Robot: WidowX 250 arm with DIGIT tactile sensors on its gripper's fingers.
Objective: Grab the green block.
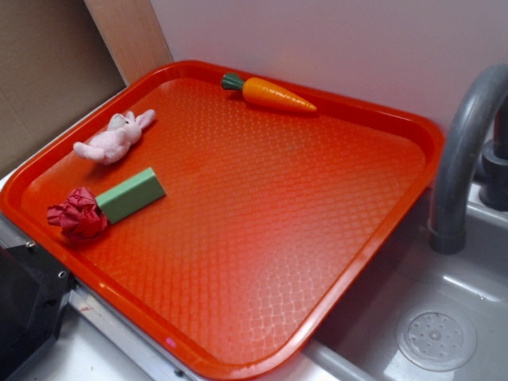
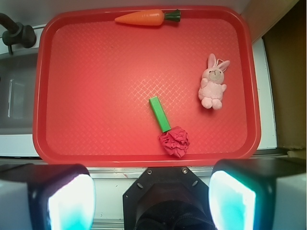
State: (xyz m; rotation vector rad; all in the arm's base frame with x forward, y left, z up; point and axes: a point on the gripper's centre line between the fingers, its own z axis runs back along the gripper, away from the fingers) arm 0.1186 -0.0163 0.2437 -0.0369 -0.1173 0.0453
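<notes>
while the gripper (image 2: pixel 151 191) hangs well above the tray (image 2: pixel 96 96) with its fingers spread wide and nothing between them, the green block (image 2: pixel 159 114) lies flat near the tray's near edge, one end touching a crumpled red cloth (image 2: pixel 174 141). it looks light, rigid and matte, so pinching its long sides near the free end should hold, clear of the cloth.
</notes>
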